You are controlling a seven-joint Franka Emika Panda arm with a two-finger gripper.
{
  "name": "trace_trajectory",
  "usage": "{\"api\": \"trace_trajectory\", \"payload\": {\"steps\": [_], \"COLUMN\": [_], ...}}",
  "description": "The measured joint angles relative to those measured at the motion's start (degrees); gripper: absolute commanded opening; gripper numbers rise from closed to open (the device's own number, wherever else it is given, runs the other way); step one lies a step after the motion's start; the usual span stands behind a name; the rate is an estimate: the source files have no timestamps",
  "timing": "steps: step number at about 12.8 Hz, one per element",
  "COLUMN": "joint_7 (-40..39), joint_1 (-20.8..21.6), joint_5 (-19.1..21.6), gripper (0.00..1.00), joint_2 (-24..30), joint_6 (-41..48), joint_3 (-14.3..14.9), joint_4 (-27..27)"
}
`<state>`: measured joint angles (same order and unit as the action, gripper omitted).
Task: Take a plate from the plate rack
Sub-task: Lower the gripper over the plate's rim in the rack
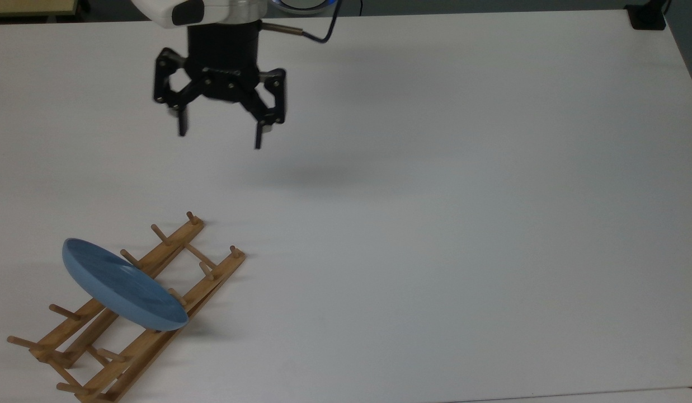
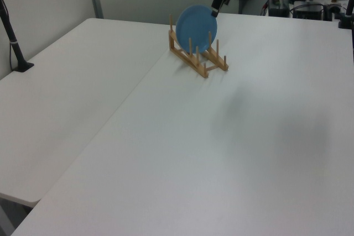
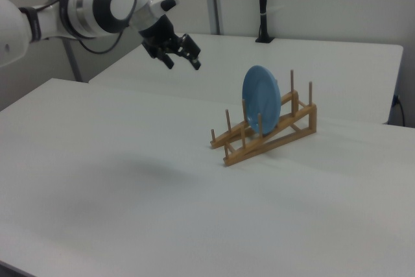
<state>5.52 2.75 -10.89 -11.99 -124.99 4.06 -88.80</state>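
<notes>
Plate [image 1: 122, 285]: light-blue, round, standing on edge in the plate rack [image 1: 155, 302]; propped between upright dowel pegs so the rim is presented upward, free for a pinch from above; seated toward the higher end in the right view [image 3: 261, 100].
Plate rack: light-brown wooden rails with crossbars, lying diagonally near the top view's lower left; sloped in the right view [image 3: 272, 131], which tilts the plate slightly back against its pegs.
Gripper [image 1: 219, 133]: black two-finger claw, fingers spread wide apart, nothing between them; hanging in the air above the bare table [image 1: 435, 224], well apart from plate and rack; wrist angled in the right view [image 3: 183, 61], tips pointing down toward the rack.
Opening: judged wide enough to straddle the thin rim; kept apart presumably in readiness for that.
Step in hand: approach; plate not yet touched.
Next move, as judged: alignment of the finger gap with the plate's edge, then descent over the top rim.
Risk: pegs close beside the plate; a skewed descent could strike them or tip the dish.
</notes>
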Motion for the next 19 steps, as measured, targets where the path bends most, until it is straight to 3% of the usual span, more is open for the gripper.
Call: {"api": "trace_trajectory", "payload": {"steps": [4,8,11,19], "joint_7": [-6.1,-11.56,-13.58,-17.0], "joint_1": [-2.55,-3.44,-4.0,-6.42], "joint_5": [-7.0,-7.97,-7.98,-8.05], "gripper": [1.0,0.97,0.93,0.78], "joint_2": [-4.91,-9.71,-11.62,-18.23], "joint_6": [-15.55,-27.09,-30.22,-30.39], "joint_3": [1.88,5.91,7.39,8.04], "joint_4": [-0.12,-0.06,0.57,7.36]}}
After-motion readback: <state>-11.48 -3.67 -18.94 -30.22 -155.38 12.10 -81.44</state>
